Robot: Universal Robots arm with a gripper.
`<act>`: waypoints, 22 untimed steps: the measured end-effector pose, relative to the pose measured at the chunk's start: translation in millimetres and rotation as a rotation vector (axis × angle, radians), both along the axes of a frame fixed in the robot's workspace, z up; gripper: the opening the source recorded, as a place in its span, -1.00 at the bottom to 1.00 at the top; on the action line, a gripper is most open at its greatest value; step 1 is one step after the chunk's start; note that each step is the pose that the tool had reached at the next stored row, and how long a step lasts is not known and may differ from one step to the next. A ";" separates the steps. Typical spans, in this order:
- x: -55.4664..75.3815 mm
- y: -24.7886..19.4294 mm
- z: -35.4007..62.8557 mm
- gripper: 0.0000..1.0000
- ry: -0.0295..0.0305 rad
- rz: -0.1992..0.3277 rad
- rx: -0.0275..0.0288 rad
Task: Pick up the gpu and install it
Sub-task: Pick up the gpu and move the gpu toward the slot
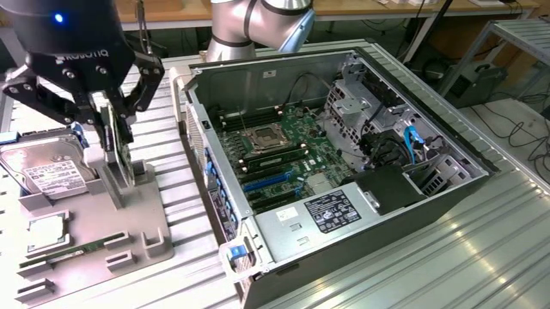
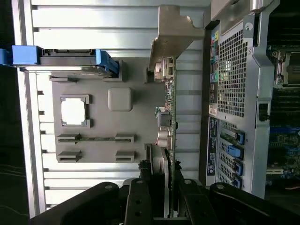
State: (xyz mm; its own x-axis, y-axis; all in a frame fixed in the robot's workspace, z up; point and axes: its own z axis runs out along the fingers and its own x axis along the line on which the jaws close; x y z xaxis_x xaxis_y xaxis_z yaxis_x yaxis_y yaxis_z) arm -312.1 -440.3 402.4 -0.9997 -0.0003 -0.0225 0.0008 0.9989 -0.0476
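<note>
The gpu (image 1: 118, 151) hangs on edge above the grey parts holder (image 1: 94, 225), at the exterior view's left. My gripper (image 1: 110, 119) holds it from above, one finger on each side of the card, shut on its upper edge. In the wrist view the gpu (image 2: 168, 117) is seen edge-on between my fingers (image 2: 140, 180), and its silver bracket (image 2: 173, 33) points away from them. The open computer case (image 1: 344, 161) lies beside the holder, with the motherboard (image 1: 275, 148) and its blue expansion slots (image 1: 266, 183) exposed.
On the holder (image 2: 136, 89) are also a silver hard drive (image 1: 43, 170) with a white label, a square processor (image 1: 47, 233) and a green memory stick (image 1: 69, 252). The case's side wall (image 1: 193, 129) rises close beside the gpu. All of it rests on a ribbed metal table (image 1: 447, 257).
</note>
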 end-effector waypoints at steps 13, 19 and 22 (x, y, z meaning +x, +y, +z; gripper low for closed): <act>7.0 0.0 27.7 -0.45 0.0034 0.015 -0.0024; 36.4 0.0 27.7 -0.45 0.0033 0.015 -0.0023; 60.9 0.0 27.7 -0.45 0.0033 0.015 -0.0023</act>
State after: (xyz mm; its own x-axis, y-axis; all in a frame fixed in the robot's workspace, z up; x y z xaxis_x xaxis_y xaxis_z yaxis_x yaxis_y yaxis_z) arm -251.2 -440.3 430.1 -0.9997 -0.0157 -0.0192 -0.0147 0.9986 -0.0499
